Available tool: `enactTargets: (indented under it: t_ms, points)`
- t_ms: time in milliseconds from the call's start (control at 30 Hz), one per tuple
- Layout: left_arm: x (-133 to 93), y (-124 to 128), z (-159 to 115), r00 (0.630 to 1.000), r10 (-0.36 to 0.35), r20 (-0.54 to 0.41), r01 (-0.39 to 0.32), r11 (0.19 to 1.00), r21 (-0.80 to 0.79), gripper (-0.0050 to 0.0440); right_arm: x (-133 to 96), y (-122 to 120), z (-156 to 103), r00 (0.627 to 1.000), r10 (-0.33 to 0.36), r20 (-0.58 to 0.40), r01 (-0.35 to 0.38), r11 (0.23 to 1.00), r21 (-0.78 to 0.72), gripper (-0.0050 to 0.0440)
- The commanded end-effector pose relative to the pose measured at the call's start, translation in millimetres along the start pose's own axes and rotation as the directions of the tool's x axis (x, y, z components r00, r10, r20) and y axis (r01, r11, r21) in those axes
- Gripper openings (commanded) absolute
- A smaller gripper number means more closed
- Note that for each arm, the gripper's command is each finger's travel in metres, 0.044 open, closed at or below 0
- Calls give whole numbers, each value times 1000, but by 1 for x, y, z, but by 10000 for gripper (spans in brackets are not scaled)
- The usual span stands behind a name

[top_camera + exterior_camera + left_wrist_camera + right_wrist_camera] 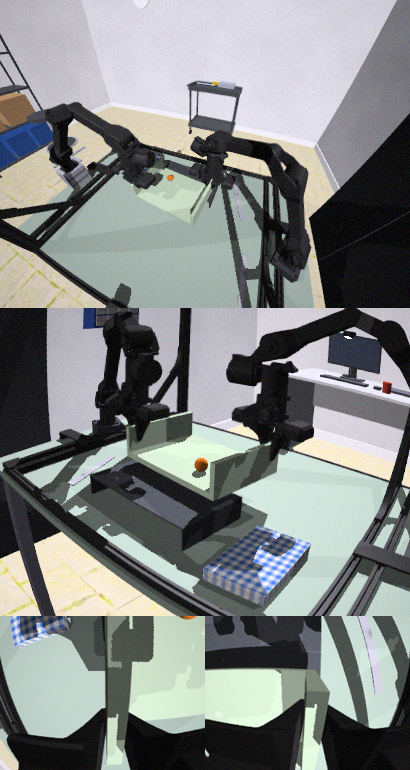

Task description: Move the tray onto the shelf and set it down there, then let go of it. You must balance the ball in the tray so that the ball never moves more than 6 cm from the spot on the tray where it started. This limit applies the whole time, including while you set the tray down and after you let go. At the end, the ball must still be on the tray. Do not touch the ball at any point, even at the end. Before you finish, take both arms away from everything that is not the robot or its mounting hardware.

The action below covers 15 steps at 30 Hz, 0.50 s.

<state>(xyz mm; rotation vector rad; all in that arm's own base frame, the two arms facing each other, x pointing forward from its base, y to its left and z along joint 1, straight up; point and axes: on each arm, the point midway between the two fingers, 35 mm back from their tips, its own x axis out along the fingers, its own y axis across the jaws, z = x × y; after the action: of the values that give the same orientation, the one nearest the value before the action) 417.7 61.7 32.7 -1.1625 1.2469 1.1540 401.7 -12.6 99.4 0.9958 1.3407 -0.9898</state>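
Observation:
The pale green tray [172, 202] [167, 463] [155, 703] [243, 695] hangs between both grippers, looking about level. The orange ball [170, 177] [201, 464] [188, 617] rests on its floor, nearer the left gripper's wall. My left gripper [272, 444] [111, 712] is shut on that wall. My right gripper [142, 427] [310, 703] is shut on the opposite wall. The dark grey shelf [160, 503] [314, 657] stands low beside the tray's long edge, on the exterior view's side. The tray looks higher than the shelf; any overlap or gap is hard to tell.
A blue checkered box [257, 565] [20, 640] lies beyond the shelf's end, on the left arm's side. A thin lilac strip [238, 202] [92, 470] [371, 657] lies on the table on the right arm's side. Dark frame rails edge the table.

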Motion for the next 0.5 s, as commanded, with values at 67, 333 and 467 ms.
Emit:
enactTargets:
  t_ms: [67, 333, 467]
  points:
    - [1, 0, 4, 999, -1, 39, 1, 1000, -3, 20, -6, 0, 4, 999, 0, 40, 0, 1000, -3, 20]
    - [-1, 0, 6, 1000, 1, 17, -1, 1000, -3, 20, -4, 0, 6, 1000, 2, 18, -2, 1000, -3, 20]
    - [-3, 0, 8, 1000, 0, -4, 0, 1000, -3, 20, -2, 0, 9, 1000, 2, -3, -2, 1000, -3, 20]
